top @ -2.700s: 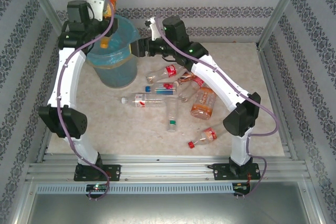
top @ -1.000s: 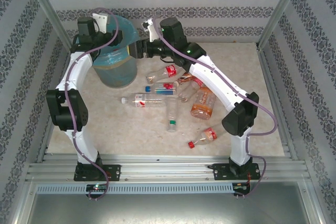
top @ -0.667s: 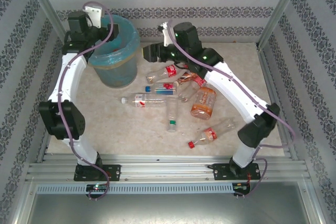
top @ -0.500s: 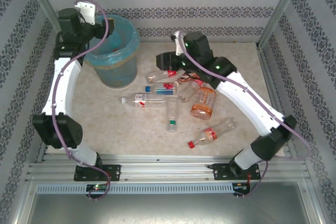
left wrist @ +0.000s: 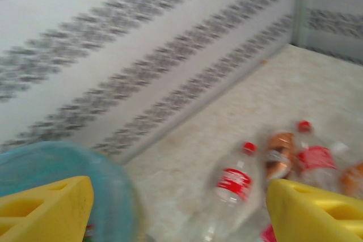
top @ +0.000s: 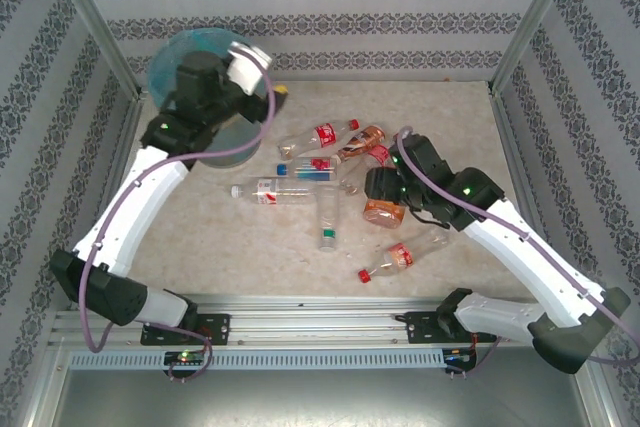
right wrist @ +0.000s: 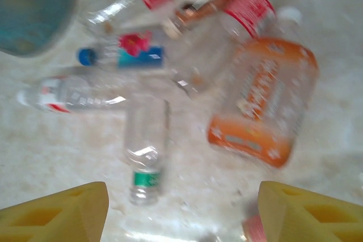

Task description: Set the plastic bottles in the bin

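Note:
Several plastic bottles lie loose in the middle of the table: a red-labelled one (top: 322, 135), a blue-capped one (top: 305, 169), a green-banded one (top: 328, 219) and a wide orange one (top: 386, 210). The bin (top: 180, 51) stands at the back left, partly hidden by my left arm. My left gripper (top: 272, 97) hangs at the bin's right side, open and empty (left wrist: 181, 211), with the red-labelled bottle (left wrist: 232, 182) below and beyond it. My right gripper (top: 372, 192) hovers open (right wrist: 181, 213) above the table between the green-banded bottle (right wrist: 146, 157) and the orange bottle (right wrist: 264, 106).
Patterned walls close in the back and sides, with metal posts at the corners. A red-capped bottle (top: 398, 258) lies nearest the front edge. Bare table runs along the right side and the front left.
My left gripper has swung from the bin's left rim across to its right side. My right arm has drawn back from the bin toward the front, down over the orange bottle.

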Robot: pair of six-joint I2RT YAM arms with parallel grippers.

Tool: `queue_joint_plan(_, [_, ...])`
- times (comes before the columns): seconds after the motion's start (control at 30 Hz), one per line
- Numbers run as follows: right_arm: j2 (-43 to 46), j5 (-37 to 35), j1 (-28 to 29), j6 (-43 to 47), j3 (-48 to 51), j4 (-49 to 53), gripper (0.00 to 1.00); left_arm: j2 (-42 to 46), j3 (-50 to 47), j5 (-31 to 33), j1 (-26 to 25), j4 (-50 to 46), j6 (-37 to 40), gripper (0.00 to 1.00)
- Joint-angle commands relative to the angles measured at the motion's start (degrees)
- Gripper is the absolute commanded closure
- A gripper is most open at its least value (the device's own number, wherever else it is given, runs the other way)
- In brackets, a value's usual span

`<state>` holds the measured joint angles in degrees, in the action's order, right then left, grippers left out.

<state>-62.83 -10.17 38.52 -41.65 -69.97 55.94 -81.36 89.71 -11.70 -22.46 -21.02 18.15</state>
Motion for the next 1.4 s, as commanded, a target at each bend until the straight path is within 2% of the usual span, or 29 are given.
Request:
queue_joint_plan(0.0, [4.2,-3.5,0.4,-9.2,4.8,8.2,0.28,1.4,-5.0,-0.4,-5.0,0.0,1.8,0.19])
queue_joint_plan(0.13, [9.2,-2.0,0.4,-15.6,11.7,10.0,0.29,0.6,-10.1,-2.9,-11.0,2.2,1.9,0.19])
queue_joint_plan(0.27, [11.7,-1.0,0.3,-17.9,15.7,11.2,0.29,0.2,-14.7,-5.3,-15.7,4.6,2.7,0.18])
queue_joint_plan(0.57, [11.5,2.9,-0.2,-21.9,21.7,11.5,0.26,-2.6,-21.6,-7.4,-22.8,6.4,5.2,0.17])
queue_joint_plan(0.67, [11.4,3.6,-0.1,-24.0,23.6,10.4,0.25,-2.4,-24.3,-8.7,-23.8,7.6,6.2,0.14])
queue_joint_plan(0.97, [7.9,4.0,0.0,-28.7,24.9,8.2,0.22,-2.5,-24.6,-9.2,-25.4,5.1,7.1,0.12])
queue_joint_plan(1.17, [4.2,4.9,0.5,-29.7,23.5,7.2,0.21,-0.6,-28.1,-10.7,-26.0,6.9,8.6,0.04])
queue_joint_plan(1.37, [3.6,5.0,0.9,-33.4,25.0,5.0,0.21,-0.9,-29.0,-10.5,-26.2,5.7,10.4,0.01])
